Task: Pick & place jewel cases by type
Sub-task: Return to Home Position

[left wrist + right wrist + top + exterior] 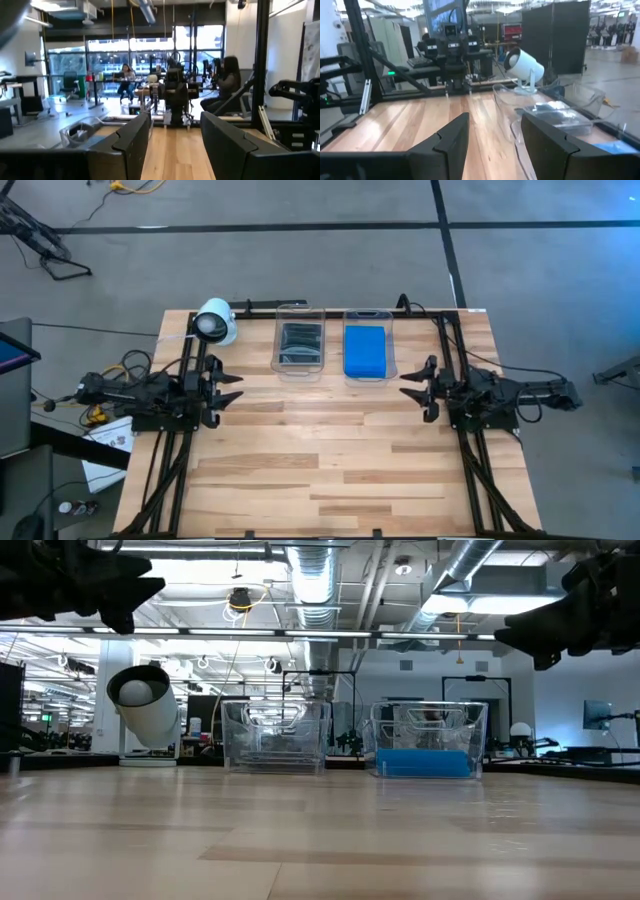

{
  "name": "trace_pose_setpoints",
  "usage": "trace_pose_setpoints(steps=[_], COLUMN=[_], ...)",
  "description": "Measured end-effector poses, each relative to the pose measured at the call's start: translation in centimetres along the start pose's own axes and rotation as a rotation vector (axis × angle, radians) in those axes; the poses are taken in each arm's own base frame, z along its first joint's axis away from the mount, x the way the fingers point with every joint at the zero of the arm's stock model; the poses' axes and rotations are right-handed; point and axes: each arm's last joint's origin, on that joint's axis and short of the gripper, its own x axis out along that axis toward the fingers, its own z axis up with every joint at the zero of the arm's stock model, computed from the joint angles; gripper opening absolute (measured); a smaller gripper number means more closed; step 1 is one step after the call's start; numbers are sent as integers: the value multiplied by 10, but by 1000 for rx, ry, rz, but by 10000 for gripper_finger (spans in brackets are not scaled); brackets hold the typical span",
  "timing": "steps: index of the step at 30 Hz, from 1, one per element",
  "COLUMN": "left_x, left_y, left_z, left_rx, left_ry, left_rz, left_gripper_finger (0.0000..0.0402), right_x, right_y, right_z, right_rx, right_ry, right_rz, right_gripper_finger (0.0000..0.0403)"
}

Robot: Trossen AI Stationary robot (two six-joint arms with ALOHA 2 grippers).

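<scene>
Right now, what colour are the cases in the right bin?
Bright blue cases, best in high view.

High cam straight down, low cam level w/ table (320, 840), wrist cams inward, tubs (275, 730) shared

Left tub (300, 376) and right tub (369, 380) stand at the table's (330, 460) far edge. A white lamp (215, 322) occupies the far-left corner.
</scene>
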Motion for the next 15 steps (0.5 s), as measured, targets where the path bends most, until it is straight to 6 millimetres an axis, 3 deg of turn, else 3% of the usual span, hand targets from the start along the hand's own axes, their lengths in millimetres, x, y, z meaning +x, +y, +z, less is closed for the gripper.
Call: trace_pose_setpoints(steps=[15], left_x=[-1], left_y=[0], left_z=[-14], left_rx=[28], left_ry=[146], left_rz=[5], left_gripper_finger=[174], right_x=[-1], right_y=[1], right_z=[0], right_rx=[-11], right_ry=[-4], right_rz=[30], right_gripper_finger=[173])
